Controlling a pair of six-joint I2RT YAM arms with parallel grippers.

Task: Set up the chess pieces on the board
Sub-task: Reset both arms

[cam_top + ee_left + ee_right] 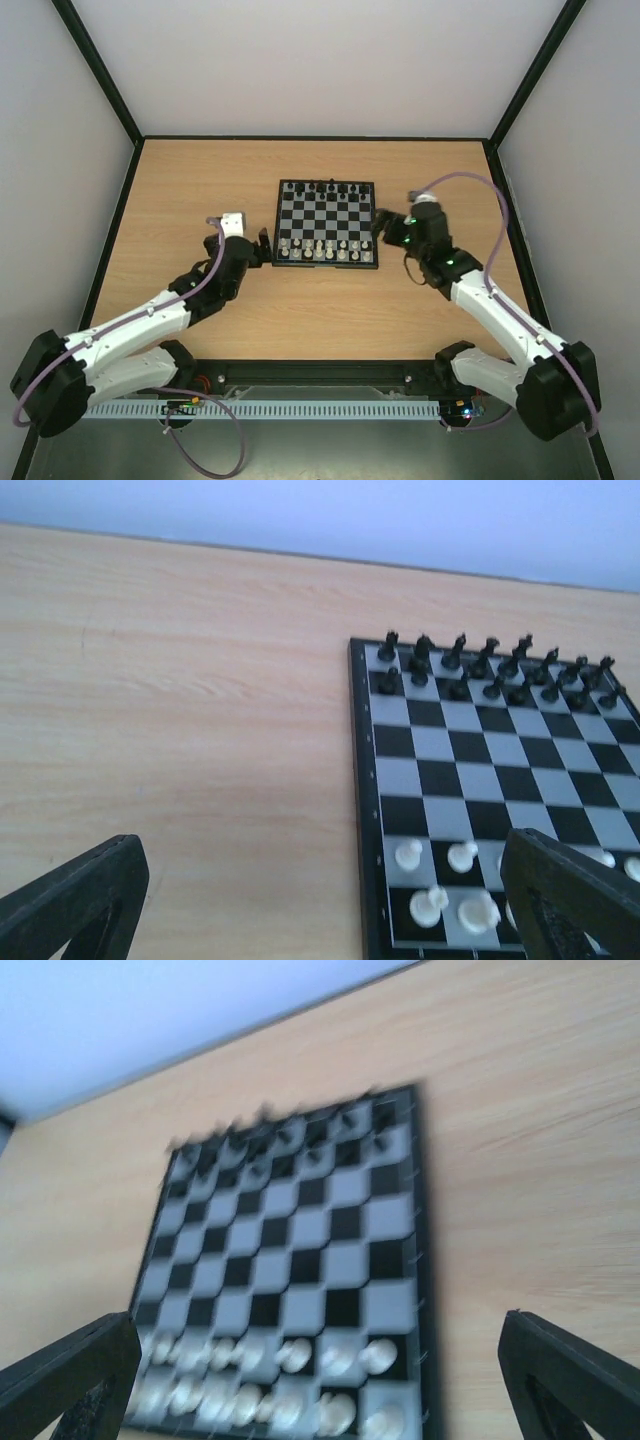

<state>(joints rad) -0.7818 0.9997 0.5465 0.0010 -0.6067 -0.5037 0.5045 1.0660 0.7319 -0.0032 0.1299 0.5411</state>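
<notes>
While both arms sit at the board [327,223], one on each side, neither holds anything.

Board: lies flat mid-table, square, black and pale grey checks, eight by eight, thin black rim. It carries all the pieces in view:
- the chess pieces [320,248] (cream-white, glossy, rounded tops) stand in the two ranks nearest the arm bases
- the black pieces [330,188] stand in the two far ranks

Counts: one board, two arms. Black pieces: left wrist view shows two rows of about eight each. White: no firm tally, since the right wrist view is blurred and a finger covers part of the rows in the left wrist view.

Left gripper [322,880]: jaws wide apart, gripping nothing. It sits at the board's near-left corner, just beside the rim. Its right finger [570,890] overlaps the white ranks in its own camera; I can't tell whether it touches them.

Right gripper [320,1360]: jaws wide apart, gripping nothing. It sits just beside the board's right edge and faces across it.

Table [200,180]: light wood-grain top, smooth, with black edging. The fingers are matte black, the arm links white with black joints, and a purple cable [480,185] loops over the right arm.
</notes>
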